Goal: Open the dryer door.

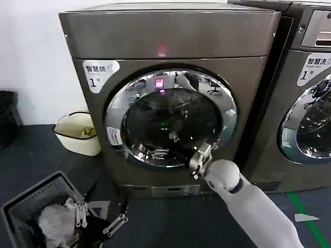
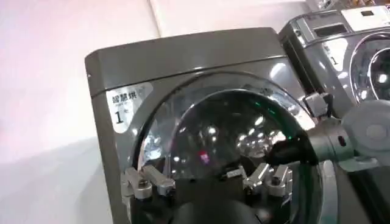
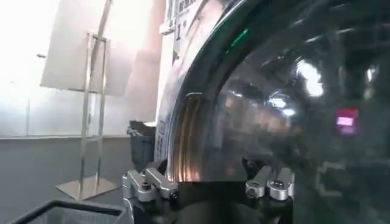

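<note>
The dryer door (image 1: pixel 170 119) is a round porthole of dark glass in a wide chrome rim, lying flush on the front of the bronze-grey machine. My right gripper (image 1: pixel 199 160) is at the door's lower right rim, fingers spread. The right wrist view has the chrome rim (image 3: pixel 189 140) between the open fingers of the right gripper (image 3: pixel 207 182). My left gripper (image 1: pixel 98 219) hangs low at the front left, open and empty, away from the door. The left wrist view looks up past the left gripper (image 2: pixel 207 182) at the door (image 2: pixel 225 134) and the right arm's wrist (image 2: pixel 341 140).
A second grey machine (image 1: pixel 310 103) with a similar round door stands close on the right. A cream tub (image 1: pixel 77 134) sits on the floor left of the dryer. A dark laundry basket (image 1: pixel 20 204) with clothes is at the front left. Green tape (image 1: pixel 305 212) marks the floor.
</note>
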